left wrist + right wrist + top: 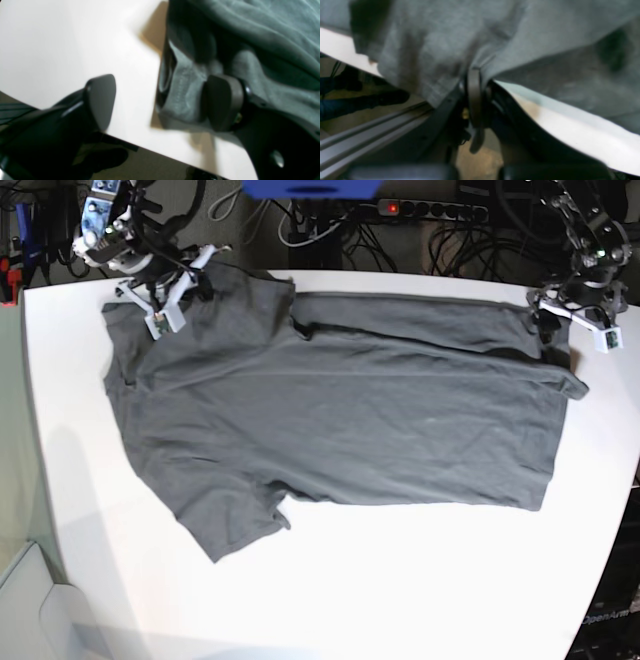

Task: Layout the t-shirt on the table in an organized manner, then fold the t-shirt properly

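T-shirt (pixel 340 420) flat on table (pixel 400 580); R gripper (pixel 474 82) pinched on it — no containers.

Grey t-shirt (pixel 340 420) spread on table (pixel 400 580)

You've got a soft cloth t-shirt (pixel 340 420), matt charcoal grey, wrinkly knit with a fine fuzzy weave close up. The table (pixel 330 590) is smooth matt white, hard-looking. The left gripper (pixel 160 100) has dark matt pads (pixel 101 100) on glossy black plastic arms. The right gripper (pixel 474 82) looks the same dark plastic, though blurred.
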### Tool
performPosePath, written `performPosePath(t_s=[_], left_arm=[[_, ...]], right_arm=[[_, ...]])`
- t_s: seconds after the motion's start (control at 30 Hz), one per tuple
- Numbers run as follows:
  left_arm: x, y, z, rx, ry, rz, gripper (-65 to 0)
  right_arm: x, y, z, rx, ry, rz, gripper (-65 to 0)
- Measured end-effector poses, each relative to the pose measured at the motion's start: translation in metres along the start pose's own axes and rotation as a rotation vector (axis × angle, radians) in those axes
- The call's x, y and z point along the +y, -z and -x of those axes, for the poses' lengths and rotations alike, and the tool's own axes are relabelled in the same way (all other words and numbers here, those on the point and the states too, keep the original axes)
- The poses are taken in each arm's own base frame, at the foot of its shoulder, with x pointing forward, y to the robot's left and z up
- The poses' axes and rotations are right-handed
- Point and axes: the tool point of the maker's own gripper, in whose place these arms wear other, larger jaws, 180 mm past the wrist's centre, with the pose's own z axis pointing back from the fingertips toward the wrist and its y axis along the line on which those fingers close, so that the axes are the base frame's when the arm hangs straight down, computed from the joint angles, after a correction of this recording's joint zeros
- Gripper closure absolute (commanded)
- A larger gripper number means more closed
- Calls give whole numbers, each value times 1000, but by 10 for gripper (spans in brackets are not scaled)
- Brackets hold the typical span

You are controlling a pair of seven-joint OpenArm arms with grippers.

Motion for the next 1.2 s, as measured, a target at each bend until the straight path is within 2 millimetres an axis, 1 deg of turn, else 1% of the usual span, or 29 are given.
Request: performPosePath(t_s=[0.07,0.17,0.2,0.27,0.37,0.5,0.67,0.8,0.9,0.97,1.07,1.13,1.2], left_arm=[[0,0,0,0,0,0,-554],[0,0,0,0,0,0,-554],[0,0,0,0,0,0,-554],[0,0,0,0,0,0,-554],[0,0,0,0,0,0,-554],[0,0,0,0,0,0,-554],[-1,0,0,0,-2,1,-554],[-1,0,0,-1,-2,1,-554],[-1,0,0,-2,-2,1,-554],[-1,0,0,-2,-2,1,-554],[-1,0,0,-2,-2,1,-554],[-1,0,0,-2,-2,1,-554],[-1,0,0,-2,-2,1,-554]], right_arm=[[0,-3,0,13,-15,7,0],[-5,-14,3,64,-64,55,0],[-6,-18,0,57,-74,66,0],[-8,-23,-13,24,-94,83,0],[-10,-26,-38,-43,-111,95,0],[-14,-24,-60,-88,-128,105,0],[-7,-19,-88,-119,-171,87,0],[-20,-21,-114,-107,-201,127,0],[-31,-26,-135,-123,-231,161,0],[-36,-28,-142,-127,-240,177,0],[-40,-29,-146,-134,-248,183,0],[-42,-27,-146,-131,-249,181,0],[-45,-21,-140,-106,-239,172,0]])
